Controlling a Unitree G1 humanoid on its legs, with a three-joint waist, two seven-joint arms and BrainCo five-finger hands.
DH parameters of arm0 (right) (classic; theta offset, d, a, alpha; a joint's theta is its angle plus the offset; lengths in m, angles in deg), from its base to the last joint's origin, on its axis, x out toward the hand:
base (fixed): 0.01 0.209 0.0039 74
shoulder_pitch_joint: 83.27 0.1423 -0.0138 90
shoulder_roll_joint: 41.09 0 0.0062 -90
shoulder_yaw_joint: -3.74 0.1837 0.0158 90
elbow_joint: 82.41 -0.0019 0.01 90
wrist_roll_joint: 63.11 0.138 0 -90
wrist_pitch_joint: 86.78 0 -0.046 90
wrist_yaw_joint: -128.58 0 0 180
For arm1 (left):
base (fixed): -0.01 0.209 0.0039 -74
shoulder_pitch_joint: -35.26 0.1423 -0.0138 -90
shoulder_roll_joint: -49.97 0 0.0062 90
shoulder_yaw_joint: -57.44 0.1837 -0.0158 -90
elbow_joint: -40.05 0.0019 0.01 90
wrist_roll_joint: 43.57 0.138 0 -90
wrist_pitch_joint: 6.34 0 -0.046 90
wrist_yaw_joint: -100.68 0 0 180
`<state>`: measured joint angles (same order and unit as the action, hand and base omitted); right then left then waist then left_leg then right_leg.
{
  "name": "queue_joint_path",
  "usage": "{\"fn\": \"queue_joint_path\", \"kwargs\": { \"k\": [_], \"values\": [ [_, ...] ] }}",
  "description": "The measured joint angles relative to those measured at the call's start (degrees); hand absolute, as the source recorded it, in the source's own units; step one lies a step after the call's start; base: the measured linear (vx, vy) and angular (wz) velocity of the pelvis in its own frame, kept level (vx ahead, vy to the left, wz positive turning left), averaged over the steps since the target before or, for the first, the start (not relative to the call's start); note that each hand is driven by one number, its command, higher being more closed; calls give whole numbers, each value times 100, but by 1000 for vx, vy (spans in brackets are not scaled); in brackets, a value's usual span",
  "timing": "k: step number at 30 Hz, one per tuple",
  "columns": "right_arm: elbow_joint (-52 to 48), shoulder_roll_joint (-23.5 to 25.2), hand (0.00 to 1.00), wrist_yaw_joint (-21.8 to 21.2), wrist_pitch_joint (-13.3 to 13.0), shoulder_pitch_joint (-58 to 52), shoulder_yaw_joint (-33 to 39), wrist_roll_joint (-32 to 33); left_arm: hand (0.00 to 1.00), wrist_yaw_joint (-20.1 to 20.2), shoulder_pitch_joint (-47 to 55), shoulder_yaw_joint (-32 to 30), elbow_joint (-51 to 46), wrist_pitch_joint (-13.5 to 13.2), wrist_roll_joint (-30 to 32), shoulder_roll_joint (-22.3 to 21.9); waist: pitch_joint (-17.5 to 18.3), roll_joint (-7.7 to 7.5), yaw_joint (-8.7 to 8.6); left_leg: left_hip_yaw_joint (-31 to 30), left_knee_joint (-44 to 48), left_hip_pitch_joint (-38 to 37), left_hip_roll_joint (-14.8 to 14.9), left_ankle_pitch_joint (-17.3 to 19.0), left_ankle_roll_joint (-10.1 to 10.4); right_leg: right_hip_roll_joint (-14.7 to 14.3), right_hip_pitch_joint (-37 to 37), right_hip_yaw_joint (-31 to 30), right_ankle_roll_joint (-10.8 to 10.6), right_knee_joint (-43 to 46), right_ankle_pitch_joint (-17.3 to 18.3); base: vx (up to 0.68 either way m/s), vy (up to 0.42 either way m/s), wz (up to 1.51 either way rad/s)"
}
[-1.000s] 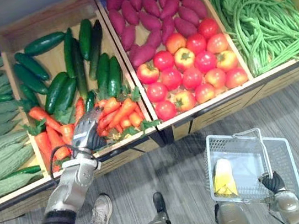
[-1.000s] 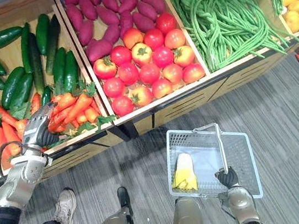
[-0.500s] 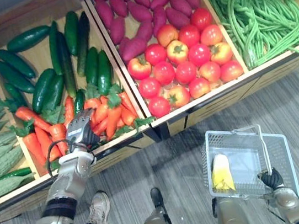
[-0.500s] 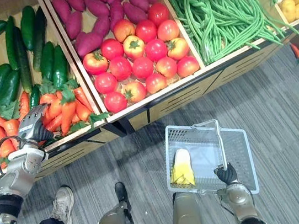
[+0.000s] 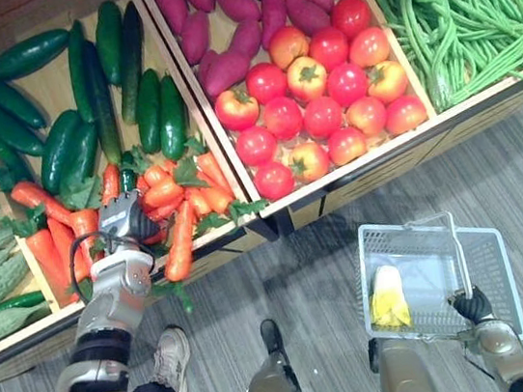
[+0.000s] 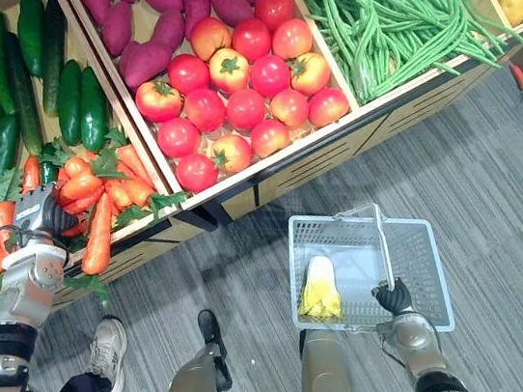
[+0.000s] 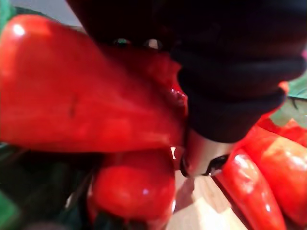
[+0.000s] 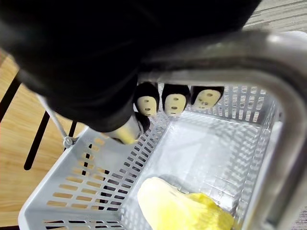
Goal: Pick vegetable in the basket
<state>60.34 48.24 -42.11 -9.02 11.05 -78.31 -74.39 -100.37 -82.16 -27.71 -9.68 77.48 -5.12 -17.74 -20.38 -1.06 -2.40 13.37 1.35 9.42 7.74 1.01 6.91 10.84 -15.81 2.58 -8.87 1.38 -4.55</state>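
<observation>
Frankly, we could drop the carrot [image 7: 86,91] to the floor [image 5: 293,284]: our left hand [image 5: 128,218] curls round it at the crate's [image 5: 230,247] front edge, well apart from the basket [image 5: 488,266] our right hand [image 5: 472,306] grips.

The carrot [image 5: 181,243] is orange with green leaves. The basket [image 5: 494,269] is white with rows of small holes.

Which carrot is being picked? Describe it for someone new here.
Start at the wooden bin of cucumbers and carrots. At its front edge the left hand holds one carrot hanging over the rim, leaves downward; the rest lie inside.
</observation>
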Motion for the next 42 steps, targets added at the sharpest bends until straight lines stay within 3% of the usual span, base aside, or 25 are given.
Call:
{"fn": "queue_joint_path", "kwargs": {
  "k": [10,16,23,29,35,42],
  "values": [
    [16,124,100,11,19,-8,77,-1,100,-14,366,-427,-540,312,0,-224,-33,-61,-71,-5,2,-155,1,2,3,-4,102,-28,-1,57,1,-8,0,-2],
    [-19,216,100,3,36,-111,206,-15,100,-93,1188,-872,-2042,273,60,-239,-28,-73,-43,-45,-12,-333,-11,2,3,15,309,23,-2,52,2,4,1,3],
    [-53,240,100,-71,92,-251,416,-171,100,-16,1739,-1097,-2388,215,58,-737,93,-69,-20,-56,-6,-359,-11,-6,-3,12,329,18,-9,57,-1,-10,-1,0],
    [-58,269,100,-106,129,-437,511,-232,100,9,1936,-915,-2705,-62,60,-732,394,-68,-35,-53,-11,-438,-12,-4,-2,12,416,16,-12,21,-4,0,0,-1],
    [-188,220,100,-105,151,-540,497,-407,100,348,2432,-114,-3314,-520,64,-700,645,-35,-47,243,-14,-620,-6,72,8,-36,414,-305,-51,-42,-56,-8,1,-26],
    [-1036,-596,100,-132,165,-682,-260,-1014,100,586,2466,783,-3551,-967,59,-437,762,-23,-236,899,5,-968,-35,247,28,-118,378,-958,-121,-149,-182,2,10,-48]
  ]
}}
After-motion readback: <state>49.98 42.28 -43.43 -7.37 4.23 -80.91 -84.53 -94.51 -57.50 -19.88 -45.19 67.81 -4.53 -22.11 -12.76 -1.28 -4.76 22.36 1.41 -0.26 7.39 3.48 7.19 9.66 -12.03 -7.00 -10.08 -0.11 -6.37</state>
